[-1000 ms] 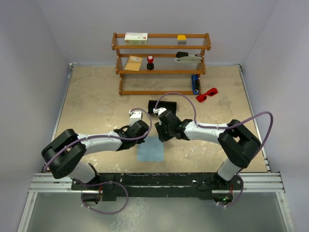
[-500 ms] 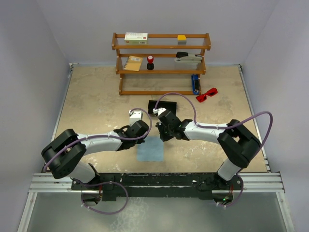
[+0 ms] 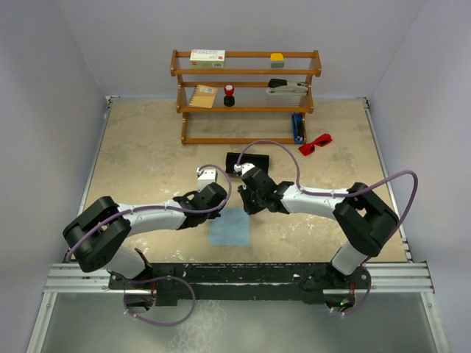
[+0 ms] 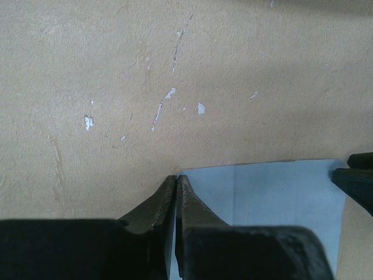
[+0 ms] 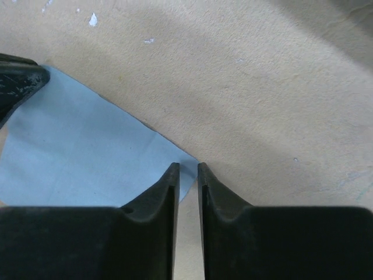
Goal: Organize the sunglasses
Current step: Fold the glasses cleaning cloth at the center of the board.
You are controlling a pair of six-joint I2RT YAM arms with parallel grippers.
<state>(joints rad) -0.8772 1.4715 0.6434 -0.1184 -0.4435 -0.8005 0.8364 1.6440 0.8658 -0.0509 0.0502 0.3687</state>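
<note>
Hardly anything has shifted in the last second; only the right arm's elbow sits slightly farther right. On the wooden shelf (image 3: 246,72) are a white box (image 3: 207,57) with unreadable print, a yellow block (image 3: 277,56) and a tan booklet (image 3: 204,95). The sunglasses (image 3: 316,143), small and bright red, lie on the worktop (image 3: 147,147) just right of the shelf, well apart from both arms. The left pincer (image 4: 176,178) is pressed together at one corner of the blue cloth (image 3: 229,228); the right pincer (image 5: 186,166) stands narrowly parted at another.
</note>
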